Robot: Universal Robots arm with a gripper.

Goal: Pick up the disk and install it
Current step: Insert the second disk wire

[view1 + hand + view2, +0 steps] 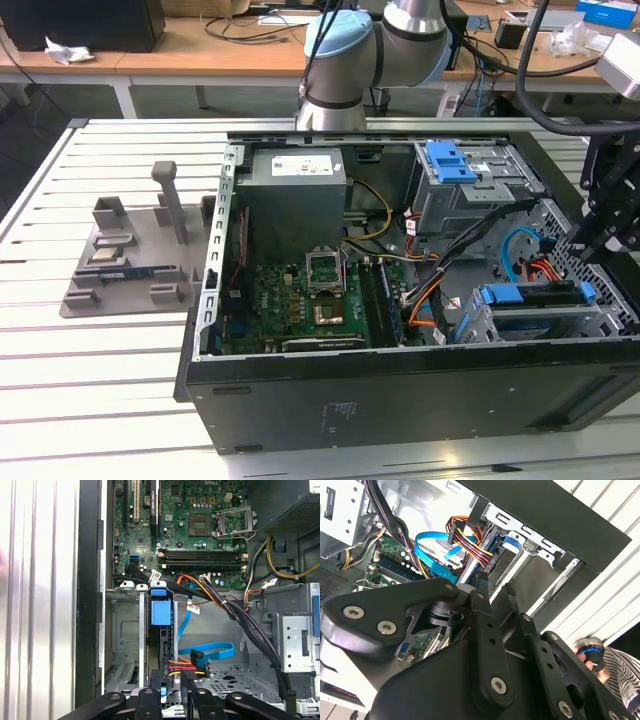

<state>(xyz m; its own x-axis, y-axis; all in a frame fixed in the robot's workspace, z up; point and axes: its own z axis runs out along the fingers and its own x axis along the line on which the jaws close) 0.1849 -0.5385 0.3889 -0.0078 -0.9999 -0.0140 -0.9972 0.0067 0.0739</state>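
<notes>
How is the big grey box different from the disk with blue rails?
The grey box is bulky, with a white sticker; the disk is slim, with blue rails. The box sits toward the exterior view's left; the disk sits in a bay at its right. Both are inside the computer case.

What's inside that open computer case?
Inside the computer case: a green motherboard, a grey power-supply box, coloured cables and the disk in its bay. The disk's underside is hidden.
</notes>
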